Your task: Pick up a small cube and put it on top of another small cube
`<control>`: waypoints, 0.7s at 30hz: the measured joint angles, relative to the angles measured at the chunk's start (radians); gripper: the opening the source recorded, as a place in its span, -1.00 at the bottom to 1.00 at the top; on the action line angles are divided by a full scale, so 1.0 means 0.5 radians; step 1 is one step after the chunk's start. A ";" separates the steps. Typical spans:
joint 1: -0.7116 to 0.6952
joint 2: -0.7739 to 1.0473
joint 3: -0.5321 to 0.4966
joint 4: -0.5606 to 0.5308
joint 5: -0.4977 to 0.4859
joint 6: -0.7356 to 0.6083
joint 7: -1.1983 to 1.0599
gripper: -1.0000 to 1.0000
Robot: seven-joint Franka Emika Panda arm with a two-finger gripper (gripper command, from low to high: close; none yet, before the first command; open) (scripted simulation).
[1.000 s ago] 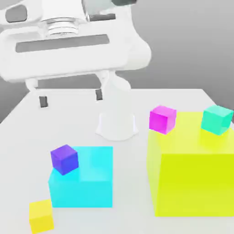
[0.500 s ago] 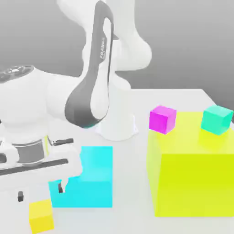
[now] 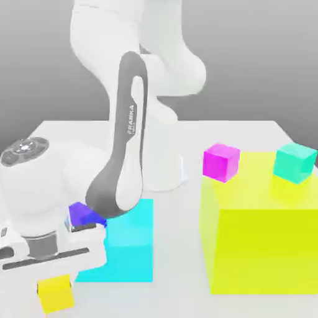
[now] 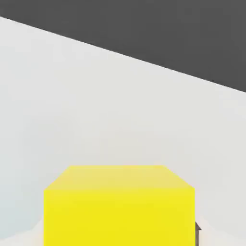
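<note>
Two small cubes matter here: the yellow cube [image 3: 55,293] sits on the pale bench [image 3: 248,133] at the exterior view's lower left, and the teal cube [image 3: 295,163] rests on top of the big yellow-green block [image 3: 264,248], near its far right corner. All the blocks are flat-coloured, sharp-edged solids with a matte finish — no texture or markings.

From outside, the white arm's hand is down directly over the yellow cube, with the claw [image 3: 54,281] at the cube's top; the hand's body hides the fingers. The hand view shows what the exterior cannot: the yellow cube [image 4: 120,206] close up, wide and square-faced, with one dark fingertip [image 4: 197,232] against its side, so the claw is clamped narrow on it.

A small purple cube [image 3: 79,214] on the cyan block [image 3: 133,245] is partly hidden behind the arm and hand (a good part still shows). A magenta cube [image 3: 220,162] sits at the yellow-green block's far left corner.
</note>
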 joint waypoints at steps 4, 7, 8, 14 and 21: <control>0.137 -0.183 0.072 0.016 -0.066 -0.200 0.043 -1.00; 0.276 -0.368 0.206 0.042 -0.121 -0.392 -0.008 -1.00; 0.324 -0.432 0.252 0.050 -0.145 -0.454 -0.022 -1.00; 0.764 -0.845 0.472 0.039 -0.292 -0.840 -0.161 -1.00; 1.081 -1.347 0.807 0.002 -0.481 -1.275 -0.341 -1.00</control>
